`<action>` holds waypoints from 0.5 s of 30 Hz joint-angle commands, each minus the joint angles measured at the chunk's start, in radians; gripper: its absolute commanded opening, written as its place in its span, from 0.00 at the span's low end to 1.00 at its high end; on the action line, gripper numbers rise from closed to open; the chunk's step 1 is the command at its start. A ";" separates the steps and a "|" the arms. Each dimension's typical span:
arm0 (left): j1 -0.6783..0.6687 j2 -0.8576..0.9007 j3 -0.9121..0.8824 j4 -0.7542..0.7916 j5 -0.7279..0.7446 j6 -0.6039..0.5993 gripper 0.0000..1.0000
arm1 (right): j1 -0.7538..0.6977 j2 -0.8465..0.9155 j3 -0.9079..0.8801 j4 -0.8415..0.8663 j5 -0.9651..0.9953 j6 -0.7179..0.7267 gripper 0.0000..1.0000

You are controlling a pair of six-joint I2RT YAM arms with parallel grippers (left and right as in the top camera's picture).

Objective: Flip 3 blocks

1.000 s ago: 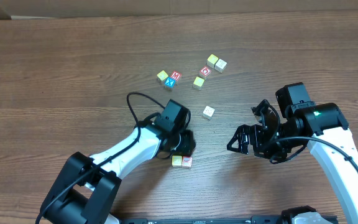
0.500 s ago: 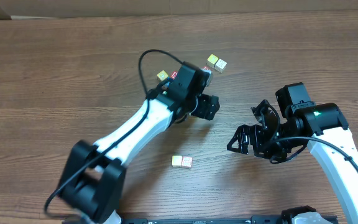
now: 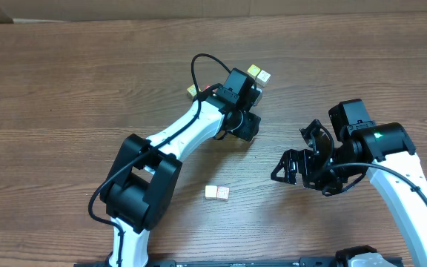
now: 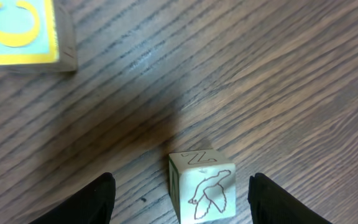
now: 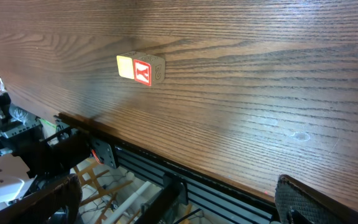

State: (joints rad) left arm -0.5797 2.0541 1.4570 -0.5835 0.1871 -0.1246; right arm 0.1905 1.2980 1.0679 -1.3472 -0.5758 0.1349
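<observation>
Now our left gripper [image 3: 246, 127] is spread wide around the white block [image 4: 201, 190], which sits on the table [image 4: 260, 74] between the fingers [image 4: 101, 202] — so we go straight down, pinch its sides softly and roll it over.

The table [image 3: 65, 89] is brown wood with dark lines running along it. Toward the front, a yellow-faced block [image 5: 125, 66] and a red Y block [image 5: 143, 72] sit side by side, touching. Farther back, a yellow block [image 3: 253, 72] and a pale block [image 3: 264, 77] touch each other too. A white block [image 4: 202, 186] with a Z and a bird drawing stands alone. Near it sits a C block [image 4: 18, 31] with a yellow letter.
</observation>
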 commanded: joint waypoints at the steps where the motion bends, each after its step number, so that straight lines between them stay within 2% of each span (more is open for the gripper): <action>1: 0.006 0.048 0.026 -0.007 0.043 0.043 0.64 | 0.004 -0.010 0.027 0.002 -0.002 0.000 1.00; 7: 0.002 0.076 0.026 -0.014 0.050 0.043 0.62 | 0.004 -0.010 0.027 0.003 -0.001 0.000 1.00; 10: 0.002 0.076 0.027 -0.014 0.050 0.043 0.58 | 0.004 -0.010 0.027 0.005 -0.001 0.000 1.00; 12: 0.002 0.076 0.027 -0.017 0.050 0.043 0.52 | 0.004 -0.010 0.027 0.006 -0.001 0.000 1.00; 15: 0.002 0.076 0.027 -0.022 0.051 0.041 0.35 | 0.004 -0.010 0.027 0.007 -0.001 0.000 1.00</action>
State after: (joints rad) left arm -0.5800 2.1128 1.4635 -0.6003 0.2211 -0.0925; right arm 0.1905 1.2980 1.0679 -1.3457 -0.5758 0.1349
